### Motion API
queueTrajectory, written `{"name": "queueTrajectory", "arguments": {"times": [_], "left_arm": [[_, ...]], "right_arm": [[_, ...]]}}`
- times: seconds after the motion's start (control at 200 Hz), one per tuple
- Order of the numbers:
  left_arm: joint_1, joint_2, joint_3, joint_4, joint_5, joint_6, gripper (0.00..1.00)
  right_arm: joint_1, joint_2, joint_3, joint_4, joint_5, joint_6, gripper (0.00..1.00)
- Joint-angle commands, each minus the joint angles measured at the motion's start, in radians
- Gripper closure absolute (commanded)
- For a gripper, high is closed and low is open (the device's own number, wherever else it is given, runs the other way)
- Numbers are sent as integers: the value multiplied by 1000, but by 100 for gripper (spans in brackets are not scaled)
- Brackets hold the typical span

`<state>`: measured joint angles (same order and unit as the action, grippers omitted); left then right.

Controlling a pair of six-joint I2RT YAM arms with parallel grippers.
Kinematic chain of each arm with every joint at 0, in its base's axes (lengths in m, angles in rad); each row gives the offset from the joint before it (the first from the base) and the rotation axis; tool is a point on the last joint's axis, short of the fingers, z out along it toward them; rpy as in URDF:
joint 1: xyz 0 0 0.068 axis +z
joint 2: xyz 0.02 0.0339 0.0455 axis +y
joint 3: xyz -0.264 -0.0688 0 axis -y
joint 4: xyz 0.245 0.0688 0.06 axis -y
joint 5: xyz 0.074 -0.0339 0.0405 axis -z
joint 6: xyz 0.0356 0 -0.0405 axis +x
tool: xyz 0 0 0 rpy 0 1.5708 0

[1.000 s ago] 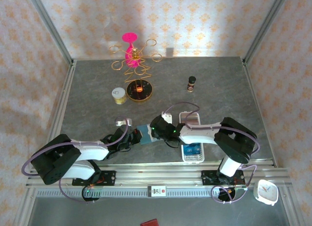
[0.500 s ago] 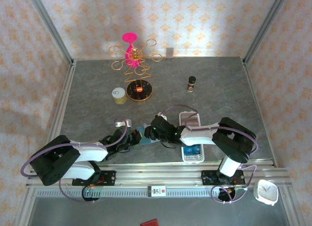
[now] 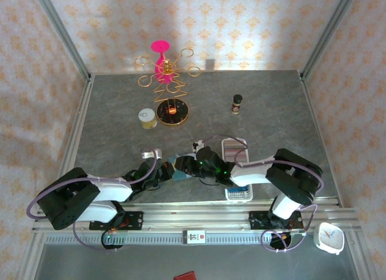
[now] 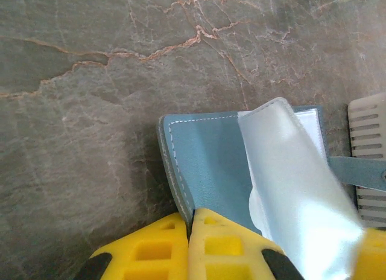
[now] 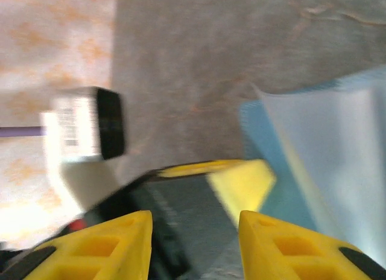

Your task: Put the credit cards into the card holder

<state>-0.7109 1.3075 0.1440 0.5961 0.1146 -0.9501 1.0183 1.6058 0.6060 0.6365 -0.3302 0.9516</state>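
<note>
Pinning card holder (image 4: 211,165) open just left of white slotted tray (image 4: 368,126) with left gripper (image 4: 191,232) clamped on cover edge. Hanging right gripper (image 5: 196,232) by clear sleeve (image 4: 295,189), jaws parted, nothing visibly held.

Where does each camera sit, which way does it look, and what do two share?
Top external: above and behind, looking down on the table; left arm, right arm show.
Left wrist: looks down past the left gripper, shut on the card holder.
Right wrist: blurred, looks past the open right gripper.
Shared: both wrist views catch the card holder.
</note>
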Motion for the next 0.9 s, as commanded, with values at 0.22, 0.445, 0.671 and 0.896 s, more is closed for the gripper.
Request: {"name": "queueTrajectory", "arguments": {"times": [0.22,0.445,0.671,0.896], "left_arm": [[5,7,-52,-22,-27,-13,100],[5,-40,-50,-82,-38,-7,100],[4,-156,6,-290,-103,58,73],[6,-326,49,-490,-234,95,51]], "right_arm": [[3,-194,-33,24,56,-36,55],[3,-259,-25,-293,223,-100,58],[3,-417,22,-500,319,-298,53],[3,-688,73,-612,476,-709,32]]}}
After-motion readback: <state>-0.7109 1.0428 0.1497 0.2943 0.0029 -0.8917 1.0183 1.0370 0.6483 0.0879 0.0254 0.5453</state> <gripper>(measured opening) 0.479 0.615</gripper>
